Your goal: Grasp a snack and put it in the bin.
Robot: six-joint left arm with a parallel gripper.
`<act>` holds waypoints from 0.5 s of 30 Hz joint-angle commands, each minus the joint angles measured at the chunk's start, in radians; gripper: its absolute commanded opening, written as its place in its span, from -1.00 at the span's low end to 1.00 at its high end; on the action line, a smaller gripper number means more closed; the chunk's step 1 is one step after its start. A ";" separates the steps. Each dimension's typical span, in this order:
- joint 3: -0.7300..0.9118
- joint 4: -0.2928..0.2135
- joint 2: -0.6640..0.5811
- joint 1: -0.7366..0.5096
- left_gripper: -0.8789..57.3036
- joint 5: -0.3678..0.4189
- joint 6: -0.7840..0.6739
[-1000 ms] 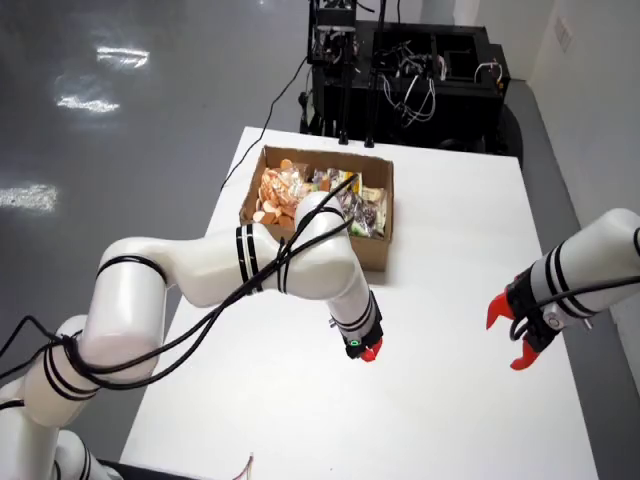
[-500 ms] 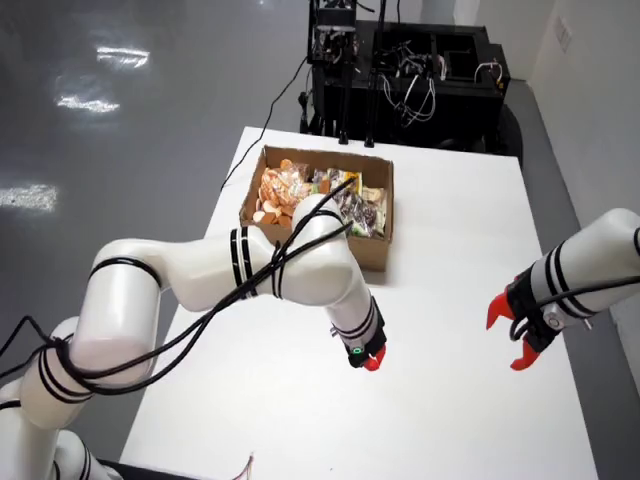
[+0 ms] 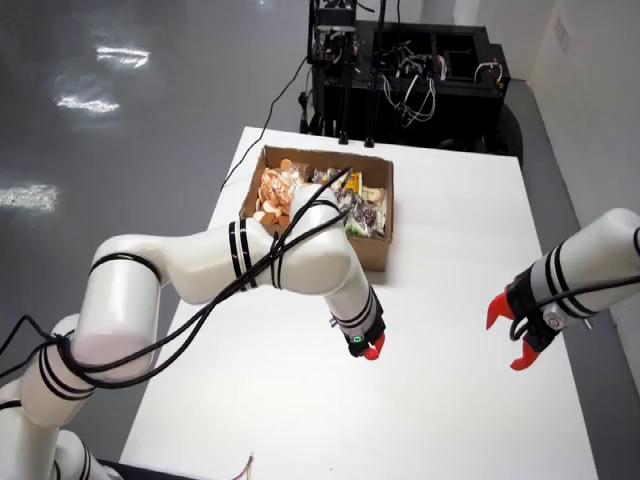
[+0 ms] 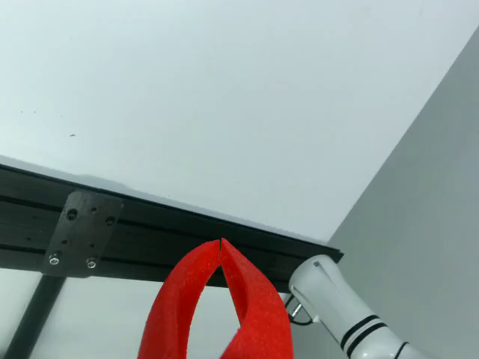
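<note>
Snacks (image 3: 325,196) sit piled in the open cardboard bin (image 3: 376,249) at the far part of the white table (image 3: 450,260) in the overhead view: orange round pieces on its left side, dark and yellow wrapped packets on its right. We see the working arm (image 3: 250,265) reach from lower left across the table, partly covering the box front. Its gripper (image 3: 372,350) hangs low over bare tabletop just past the box's near right corner, apart from it. In the wrist view the red fingers (image 4: 254,307) are pressed together, tips touching, nothing between them. We also see a second arm (image 3: 590,260) at the right table edge, its red gripper (image 3: 510,335) spread apart. Black equipment rack (image 3: 410,70) stands behind the table.
</note>
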 commanded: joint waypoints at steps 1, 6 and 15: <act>-0.002 0.001 0.001 0.008 -0.98 -0.001 0.017; -0.005 0.001 0.003 0.020 -0.98 -0.002 0.032; -0.027 0.002 0.016 0.045 -0.98 -0.004 0.012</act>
